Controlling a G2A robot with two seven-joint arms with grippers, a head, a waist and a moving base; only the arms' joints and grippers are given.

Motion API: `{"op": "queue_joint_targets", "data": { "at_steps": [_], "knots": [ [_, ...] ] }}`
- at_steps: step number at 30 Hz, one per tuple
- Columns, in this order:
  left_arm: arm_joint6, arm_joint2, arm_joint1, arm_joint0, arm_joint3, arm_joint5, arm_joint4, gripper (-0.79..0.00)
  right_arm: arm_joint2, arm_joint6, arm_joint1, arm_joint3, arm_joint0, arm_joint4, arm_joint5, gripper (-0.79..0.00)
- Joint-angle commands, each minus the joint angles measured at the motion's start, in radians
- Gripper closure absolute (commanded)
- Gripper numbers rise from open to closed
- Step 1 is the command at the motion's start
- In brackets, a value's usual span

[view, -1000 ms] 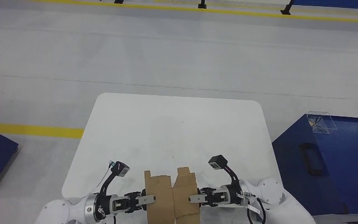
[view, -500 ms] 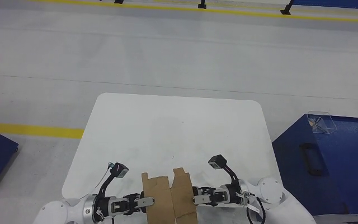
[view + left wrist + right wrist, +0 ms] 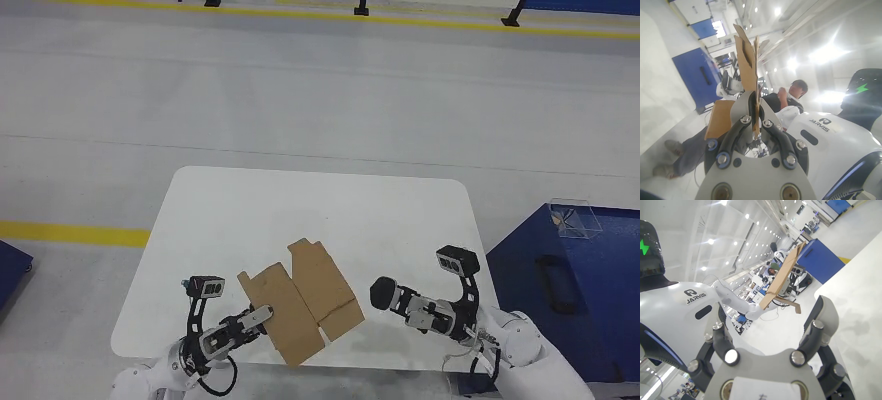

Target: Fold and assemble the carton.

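1. Grey hall floor (image 3: 320, 90) on every side, crossed by a yellow line (image 3: 70, 234) off to the left and by another along the far side.
2. White desk (image 3: 300, 200) with rounded corners, in the middle of the top view, near edge toward the robot.
3. Blue cabinet (image 3: 560, 300) just beyond the desk's right side, with a dark handle on its face.
4. Carton (image 3: 305, 300): flat brown cardboard, not yet folded into a box.
   - Over the near middle of the desk, turned askew, flaps pointing to the far side.
   - From the right wrist (image 3: 785, 270), seen almost edge-on, lifted off the desk and tilted, with one flap bent away at the low end.
   - From the left wrist (image 3: 745, 66), rising straight out from between the fingers.
5. Left hand (image 3: 258, 320): at the carton's near left edge, close to the desk's near edge. Closed tight (image 3: 755, 102), with the cardboard pinched between both fingers and carried by that grip alone.
6. Right hand (image 3: 380, 294): near the carton's right edge but apart from it, over the right part of the desk. Spread wide (image 3: 772, 309), with nothing between the fingers.
7. Clear plastic box (image 3: 575, 217) on top of the cabinet, at its far end, well apart from both hands.
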Motion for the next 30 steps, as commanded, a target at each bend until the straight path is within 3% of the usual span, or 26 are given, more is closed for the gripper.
{"op": "queue_joint_targets", "data": {
  "at_steps": [1,5,10,23,25,28,30],
  "knots": [
    [0.013,0.076,-0.016,-0.037,0.048,-0.045,-0.091,0.0,-0.002,-0.046,0.002,-0.003,-0.012,-0.022,-0.046,-0.785],
    [-0.01,0.153,-0.034,-0.096,0.111,-0.07,-0.172,0.0,-0.04,-0.111,0.005,-0.002,-0.019,-0.077,-0.111,-0.785],
    [-0.059,0.204,-0.046,-0.134,0.138,-0.026,-0.24,0.0,-0.089,-0.161,0.009,-0.006,0.009,-0.191,-0.161,-0.785],
    [-0.181,0.24,-0.059,-0.127,0.139,0.11,-0.423,0.0,-0.107,-0.224,-0.022,-0.069,0.015,-0.412,-0.161,-0.785],
    [-0.183,0.244,-0.062,-0.126,0.143,0.111,-0.426,0.0,-0.121,-0.233,-0.027,-0.082,0.015,-0.43,-0.161,-0.757],
    [-0.184,0.249,-0.066,-0.125,0.146,0.108,-0.423,0.0,-0.136,-0.244,-0.033,-0.086,0.016,-0.458,-0.161,-0.542],
    [-0.188,0.254,-0.068,-0.124,0.144,0.112,-0.423,0.0,-0.147,-0.252,-0.037,-0.085,0.018,-0.473,-0.161,-0.456]
  ]
}}
